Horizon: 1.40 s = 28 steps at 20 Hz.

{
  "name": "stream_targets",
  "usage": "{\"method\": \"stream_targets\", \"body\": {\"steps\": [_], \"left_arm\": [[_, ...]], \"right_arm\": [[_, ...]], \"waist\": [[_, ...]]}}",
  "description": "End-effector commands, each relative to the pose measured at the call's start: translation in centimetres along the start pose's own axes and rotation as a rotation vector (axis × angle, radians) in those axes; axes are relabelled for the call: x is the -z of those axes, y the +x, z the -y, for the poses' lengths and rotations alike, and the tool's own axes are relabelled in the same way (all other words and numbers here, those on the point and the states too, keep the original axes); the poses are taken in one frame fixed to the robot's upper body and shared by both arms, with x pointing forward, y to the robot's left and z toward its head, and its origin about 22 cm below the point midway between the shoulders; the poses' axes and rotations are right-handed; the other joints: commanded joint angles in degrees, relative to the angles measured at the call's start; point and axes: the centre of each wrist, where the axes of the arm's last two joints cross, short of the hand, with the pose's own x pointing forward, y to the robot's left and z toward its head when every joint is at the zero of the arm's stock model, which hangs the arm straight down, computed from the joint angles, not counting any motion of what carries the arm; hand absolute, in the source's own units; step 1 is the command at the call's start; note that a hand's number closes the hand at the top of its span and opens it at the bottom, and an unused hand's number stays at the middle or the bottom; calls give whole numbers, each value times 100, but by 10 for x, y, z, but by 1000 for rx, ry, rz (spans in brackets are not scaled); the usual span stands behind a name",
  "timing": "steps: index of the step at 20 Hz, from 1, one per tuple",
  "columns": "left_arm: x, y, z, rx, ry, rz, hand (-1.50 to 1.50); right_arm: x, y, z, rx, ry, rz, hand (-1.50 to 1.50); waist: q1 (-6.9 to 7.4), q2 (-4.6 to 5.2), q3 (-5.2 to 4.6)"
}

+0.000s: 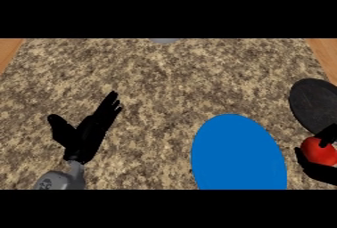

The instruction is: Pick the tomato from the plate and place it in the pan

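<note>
The red tomato (318,151) is at the right edge, off the blue plate (238,153), with my right hand (318,171) curled round it; black fingers show below and above it. The dark pan (314,104) lies just beyond, partly cut off by the right edge, and the tomato hangs by its near rim. The blue plate sits at the lower middle with nothing on it. My left hand (87,129) rests open at the lower left, fingers pointing up and to the right.
The speckled stone counter (171,75) fills the view, with wooden strips at both upper corners. A small grey object (164,40) peeks in at the far edge.
</note>
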Motion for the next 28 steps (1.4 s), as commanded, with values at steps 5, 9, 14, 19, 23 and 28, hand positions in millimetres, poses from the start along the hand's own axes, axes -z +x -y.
{"method": "stream_targets", "body": {"steps": [5,9,14,19,23,28], "left_arm": [[-2,-1,9,1,-16,-5,0],[3,-8,15,-2,-27,24,0],[1,-4,21,20,-28,24,0],[5,-13,-4,-4,-34,27,0],[8,-3,10,5,-59,8,0],[7,1,16,16,-67,20,0]], "right_arm": [[63,-66,-10,-86,-189,-64,150],[86,-92,-12,-59,-282,-80,150],[110,-121,1,-11,-355,-111,150],[122,-134,-9,-39,-317,-119,150],[113,-145,-13,-135,-243,-302,150],[114,-153,3,-149,-72,-341,-150]], "waist": [[107,22,5],[115,39,8],[160,55,17],[220,87,15],[360,147,14],[431,166,34]]}}
